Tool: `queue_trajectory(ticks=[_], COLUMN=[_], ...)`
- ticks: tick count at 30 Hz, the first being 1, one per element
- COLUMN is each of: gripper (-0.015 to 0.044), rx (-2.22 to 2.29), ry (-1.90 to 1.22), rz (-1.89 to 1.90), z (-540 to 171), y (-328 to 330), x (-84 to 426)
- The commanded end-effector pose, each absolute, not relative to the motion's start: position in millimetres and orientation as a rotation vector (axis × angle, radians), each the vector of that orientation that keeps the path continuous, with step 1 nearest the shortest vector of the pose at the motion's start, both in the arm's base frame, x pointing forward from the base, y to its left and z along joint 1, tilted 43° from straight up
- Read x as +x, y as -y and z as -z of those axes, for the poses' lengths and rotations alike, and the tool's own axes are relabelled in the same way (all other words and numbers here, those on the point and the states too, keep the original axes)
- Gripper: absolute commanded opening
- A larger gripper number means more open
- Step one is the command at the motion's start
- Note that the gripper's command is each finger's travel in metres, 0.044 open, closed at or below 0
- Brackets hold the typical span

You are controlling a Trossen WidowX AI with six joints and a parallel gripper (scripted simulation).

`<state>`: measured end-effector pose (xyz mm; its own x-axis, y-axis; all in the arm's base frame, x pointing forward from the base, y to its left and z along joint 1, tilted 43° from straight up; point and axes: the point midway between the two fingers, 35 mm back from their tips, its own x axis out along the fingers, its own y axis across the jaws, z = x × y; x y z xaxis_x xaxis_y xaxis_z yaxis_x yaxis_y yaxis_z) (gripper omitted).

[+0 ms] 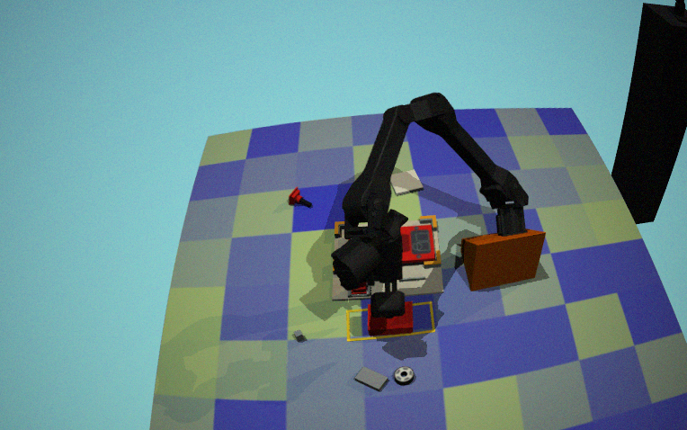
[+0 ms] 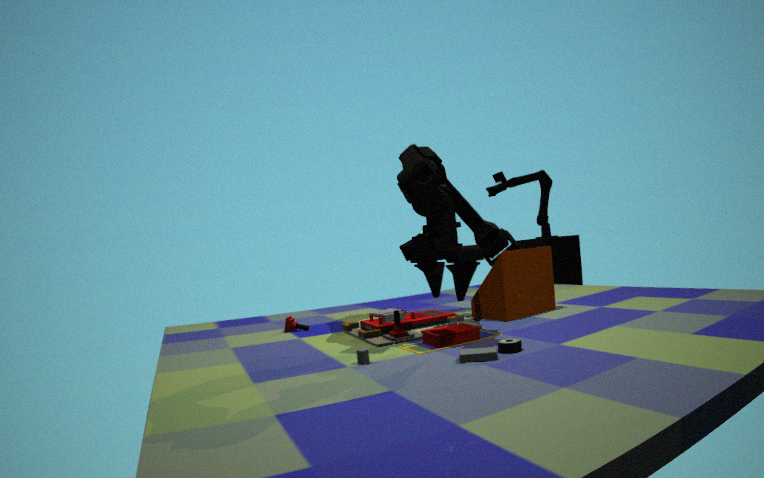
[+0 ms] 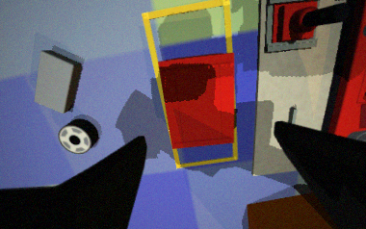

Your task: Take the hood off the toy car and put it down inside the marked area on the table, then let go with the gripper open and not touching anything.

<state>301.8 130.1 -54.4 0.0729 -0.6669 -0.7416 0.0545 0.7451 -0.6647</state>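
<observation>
Hood [image 3: 199, 101] lies flat on the counter [image 1: 506, 344] inside the yellow marked area [image 3: 153, 58], at six o'clock from the toy car [image 1: 417, 243]. Tool [image 2: 449, 290] hangs well above it with jaws spread wide, gripping nothing and touching nothing. One edge of the hood sits close to the yellow line, so any bump from a descending arm could push it outside.

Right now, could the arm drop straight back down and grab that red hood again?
Probably yes: the open tool hangs above the hood in the yellow marked area, with nothing between them.
</observation>
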Motion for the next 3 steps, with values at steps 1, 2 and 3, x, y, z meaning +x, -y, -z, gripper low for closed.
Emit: queue_trajectory(ticks=[1, 2, 3], gripper=[0.044, 0.044, 0.044], rx=[-0.538, -0.538, -0.538], ry=[-1.406, -1.406, -1.406], rz=[0.584, 0.584, 0.584], z=[54.0, 54.0, 54.0], y=[-131.2, -131.2, -131.2], x=[301.7, 301.7, 301.7])
